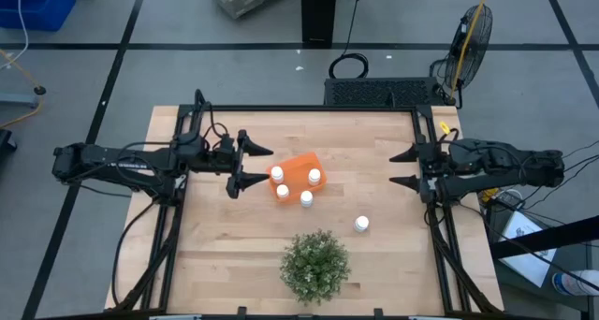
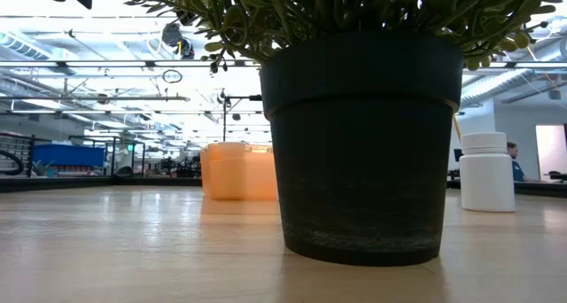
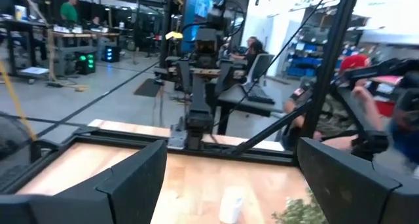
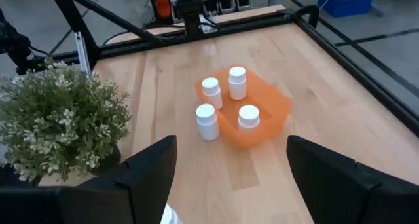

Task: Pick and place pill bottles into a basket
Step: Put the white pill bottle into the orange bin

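**Three bottles in the basket, two out on the worktop**

From overhead I see the orange basket sitting a little left of the worktop's middle, turned at a slant. My right wrist camera shows three pill bottles standing inside it: one at the far end, one beside it, and one at the near end. A fourth bottle stands upright on the wood just outside the basket's long wall, close against it as far as I can tell. The fifth bottle stands alone nearer the front edge, right of the potted plant, well apart from the basket.

My left gripper hovers just off the basket's left end, fingers spread wide with nothing between them. My right gripper sits near the worktop's right edge, also spread wide and carrying nothing, well apart from every bottle.

In the low view the plant's dark pot fills the frame, with the basket behind it on one side and the lone bottle on the other.
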You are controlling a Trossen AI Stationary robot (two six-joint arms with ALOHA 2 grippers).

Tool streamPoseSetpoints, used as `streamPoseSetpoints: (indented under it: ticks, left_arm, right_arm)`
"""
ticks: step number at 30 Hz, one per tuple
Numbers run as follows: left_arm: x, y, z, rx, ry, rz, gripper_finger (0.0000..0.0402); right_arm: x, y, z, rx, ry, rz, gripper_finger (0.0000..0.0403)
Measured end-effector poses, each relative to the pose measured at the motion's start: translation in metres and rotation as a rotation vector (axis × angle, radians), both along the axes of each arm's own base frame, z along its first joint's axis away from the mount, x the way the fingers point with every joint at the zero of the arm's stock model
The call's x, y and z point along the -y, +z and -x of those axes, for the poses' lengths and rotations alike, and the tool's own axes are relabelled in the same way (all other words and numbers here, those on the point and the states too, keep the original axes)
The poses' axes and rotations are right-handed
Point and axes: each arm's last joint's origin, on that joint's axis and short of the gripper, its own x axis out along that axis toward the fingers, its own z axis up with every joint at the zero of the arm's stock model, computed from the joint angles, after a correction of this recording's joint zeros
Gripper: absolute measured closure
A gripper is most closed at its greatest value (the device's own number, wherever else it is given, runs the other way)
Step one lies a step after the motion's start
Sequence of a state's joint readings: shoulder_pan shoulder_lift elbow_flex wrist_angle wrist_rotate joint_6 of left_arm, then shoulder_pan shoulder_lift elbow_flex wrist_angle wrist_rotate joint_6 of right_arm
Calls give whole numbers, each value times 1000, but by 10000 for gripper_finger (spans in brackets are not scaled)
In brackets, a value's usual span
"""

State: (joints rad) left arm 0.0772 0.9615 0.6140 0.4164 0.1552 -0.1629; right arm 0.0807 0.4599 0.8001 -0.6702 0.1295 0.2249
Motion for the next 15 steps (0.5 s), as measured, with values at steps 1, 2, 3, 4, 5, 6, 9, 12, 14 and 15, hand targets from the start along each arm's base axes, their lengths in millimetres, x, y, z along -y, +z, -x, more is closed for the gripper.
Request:
streamPoseSetpoints:
  ticks: [1,2,3,4,5,6,9,12,14,15]
  left_arm:
    - [0,0,0,-3,13,-7,52]
    - [-1,0,0,-2,30,-11,52]
    - [-2,0,0,3,49,-17,52]
    - [-2,0,0,5,61,-20,52]
    - [-2,0,0,2,64,-26,52]
    - [-3,-1,-1,-4,59,-38,52]
    - [-3,-4,-3,-20,6,-67,52]
    - [-6,-2,-9,-87,4,-88,53]
    - [-9,-6,-15,-198,21,-88,53]
    - [-10,-7,-19,-251,22,-92,53]
  right_arm:
    - [0,0,-1,5,0,-1,124]
    - [0,1,-3,13,0,-1,124]
    - [0,2,-5,23,0,-1,124]
    - [-1,4,-7,37,-1,1,124]
    - [-1,5,-10,55,0,5,124]
    - [-1,8,-14,77,1,12,124]
    - [-2,11,-26,114,4,19,124]
    - [-3,8,-40,91,-4,24,124]
    - [-2,4,-49,61,-43,39,124]
    - [-2,3,-53,47,-69,49,124]
